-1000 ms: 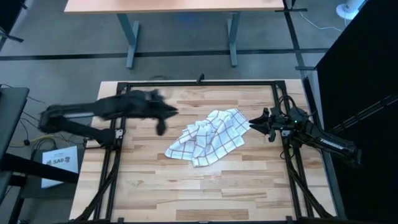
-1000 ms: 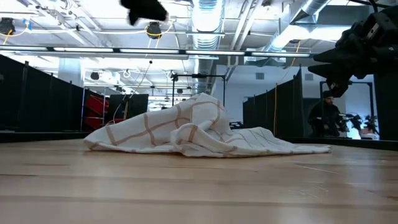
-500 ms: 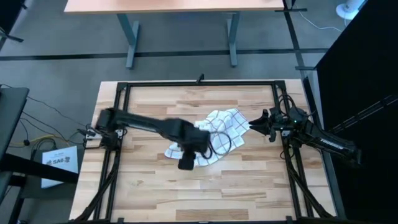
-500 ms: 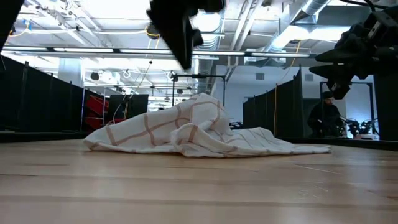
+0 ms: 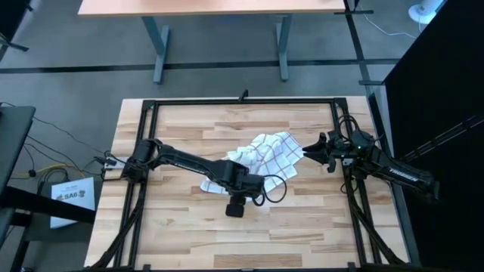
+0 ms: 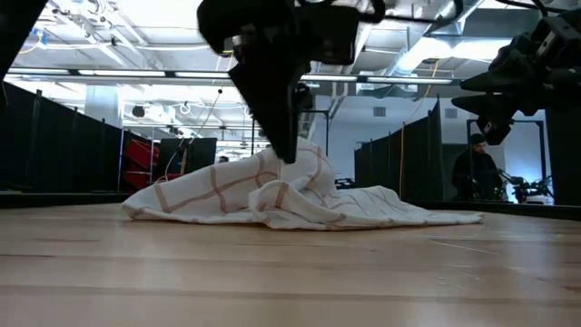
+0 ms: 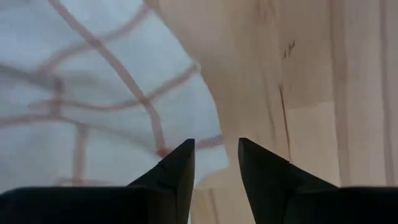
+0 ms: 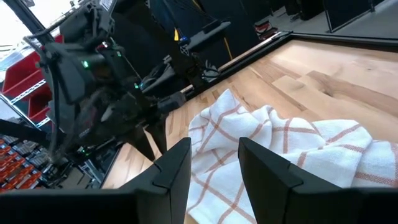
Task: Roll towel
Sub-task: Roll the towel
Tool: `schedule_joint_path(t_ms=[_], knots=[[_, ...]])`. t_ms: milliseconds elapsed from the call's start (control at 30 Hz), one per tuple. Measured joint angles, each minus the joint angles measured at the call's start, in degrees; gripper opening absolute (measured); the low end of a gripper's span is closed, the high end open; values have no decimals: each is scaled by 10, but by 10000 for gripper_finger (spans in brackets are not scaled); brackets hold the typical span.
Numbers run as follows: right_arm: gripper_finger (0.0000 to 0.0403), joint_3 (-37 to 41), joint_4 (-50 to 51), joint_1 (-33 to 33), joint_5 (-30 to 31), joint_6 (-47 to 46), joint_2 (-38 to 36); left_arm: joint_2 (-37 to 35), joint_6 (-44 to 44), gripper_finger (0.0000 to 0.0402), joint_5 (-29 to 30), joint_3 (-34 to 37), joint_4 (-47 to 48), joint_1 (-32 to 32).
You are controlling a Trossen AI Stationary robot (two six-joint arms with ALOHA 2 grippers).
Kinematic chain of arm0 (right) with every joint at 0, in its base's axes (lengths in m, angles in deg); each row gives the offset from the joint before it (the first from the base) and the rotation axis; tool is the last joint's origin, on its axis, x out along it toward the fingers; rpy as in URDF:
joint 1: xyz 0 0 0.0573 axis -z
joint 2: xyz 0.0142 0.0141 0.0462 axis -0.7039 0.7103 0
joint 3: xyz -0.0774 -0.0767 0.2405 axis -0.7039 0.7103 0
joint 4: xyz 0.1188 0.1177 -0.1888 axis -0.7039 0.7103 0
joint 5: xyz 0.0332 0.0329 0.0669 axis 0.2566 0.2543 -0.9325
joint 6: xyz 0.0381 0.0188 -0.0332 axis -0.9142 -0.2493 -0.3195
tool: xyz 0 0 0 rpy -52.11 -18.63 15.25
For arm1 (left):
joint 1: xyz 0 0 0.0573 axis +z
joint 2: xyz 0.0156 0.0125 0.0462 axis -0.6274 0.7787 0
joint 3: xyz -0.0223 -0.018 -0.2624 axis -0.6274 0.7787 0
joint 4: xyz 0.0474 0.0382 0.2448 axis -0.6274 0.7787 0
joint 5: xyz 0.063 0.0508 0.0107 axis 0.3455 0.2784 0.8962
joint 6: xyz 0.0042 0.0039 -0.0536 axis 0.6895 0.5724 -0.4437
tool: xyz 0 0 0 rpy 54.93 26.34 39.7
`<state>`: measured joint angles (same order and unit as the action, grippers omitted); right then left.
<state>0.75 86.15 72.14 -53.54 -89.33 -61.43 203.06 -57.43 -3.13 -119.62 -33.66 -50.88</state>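
The towel [image 5: 263, 157], white with thin reddish-brown grid lines, lies crumpled in a heap at the middle of the table [image 5: 181, 234]. It also shows in the low view [image 6: 272, 195]. My left gripper [image 5: 236, 204] hangs open over the towel's near edge, fingers pointing down. In the left wrist view [image 7: 216, 163] they stand over a hemmed corner of the towel [image 7: 202, 146], touching nothing. My right gripper [image 5: 305, 151] is open and empty, level beside the towel's right end [image 8: 292, 146].
Bare wooden table lies to the near side [image 5: 249, 242] and the left [image 5: 174, 128] of the towel. A black frame [image 5: 242, 100] runs around the table. A person [image 6: 474, 173] stands in the room far behind the table.
My left gripper has swung from just left of the table's middle toward the near edge and the middle, passed over the towel and come down over its near edge. The towel has stayed as it was.
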Motion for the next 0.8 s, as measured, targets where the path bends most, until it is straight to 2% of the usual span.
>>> schedule_joint_path(t_ms=[300,500,800], knots=[[123,0,0,0,-1,-6,0,28,-40,108,14,0,-17,-15],[123,0,1,0,-1,-6,8,38,-54,108,67,1,-15,-13],[123,0,1,0,-1,-6,8,38,-44,108,67,1,-15,-20]])
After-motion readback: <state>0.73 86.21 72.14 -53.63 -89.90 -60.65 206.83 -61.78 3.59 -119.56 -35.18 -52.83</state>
